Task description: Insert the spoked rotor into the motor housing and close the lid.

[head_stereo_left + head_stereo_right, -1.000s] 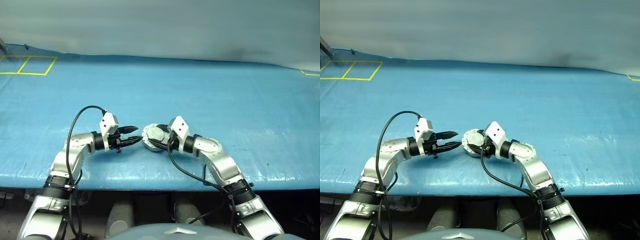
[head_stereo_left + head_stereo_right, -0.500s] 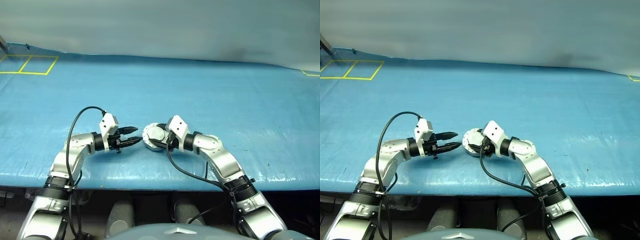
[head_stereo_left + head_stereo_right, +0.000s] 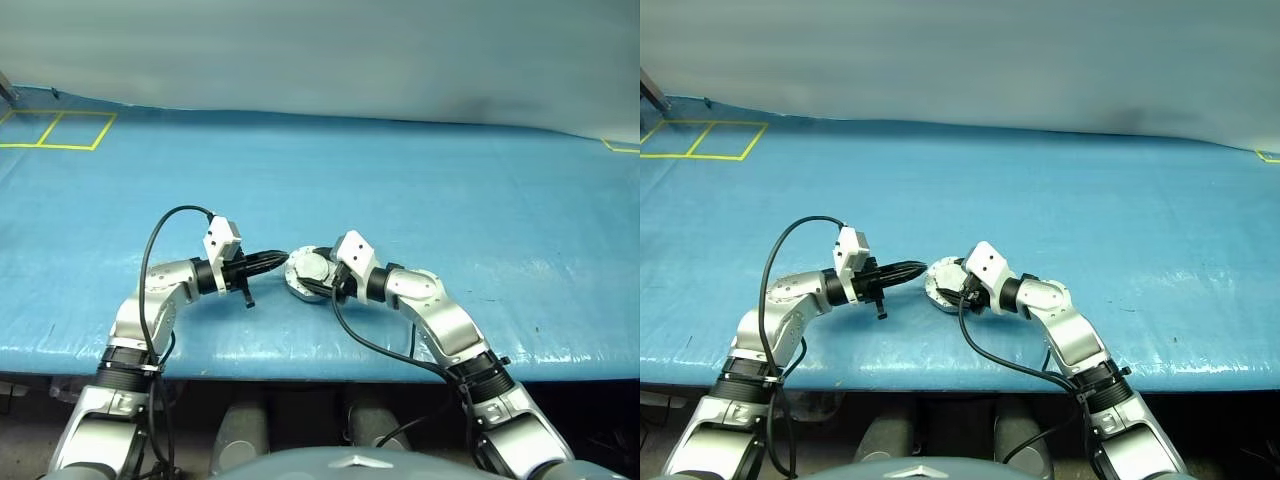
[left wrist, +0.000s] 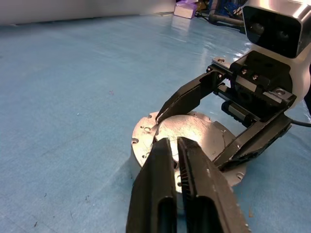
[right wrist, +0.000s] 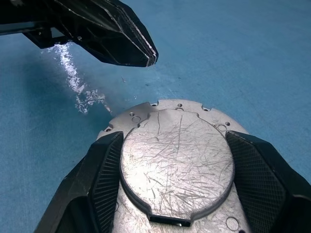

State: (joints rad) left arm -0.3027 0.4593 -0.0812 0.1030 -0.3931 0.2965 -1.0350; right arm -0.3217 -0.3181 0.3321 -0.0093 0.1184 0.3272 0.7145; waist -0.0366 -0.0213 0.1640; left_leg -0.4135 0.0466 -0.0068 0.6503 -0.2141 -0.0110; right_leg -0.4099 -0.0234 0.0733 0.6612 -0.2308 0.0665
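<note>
Lid (image 5: 177, 162) already down on motor housing (image 4: 146, 133), plain scratched grey face up, sitting on blue table cover (image 3: 450, 180) near front edge, about centre. Right gripper (image 5: 177, 174) fingers spread wide, hugging lid rim both sides, probably steadying it. Left gripper (image 4: 173, 145) pinched fully shut, empty, tips at housing's left edge, guessing it's there to press or nudge. Rotor presumably inside, can't see. No readable labels or brands anywhere.
</note>
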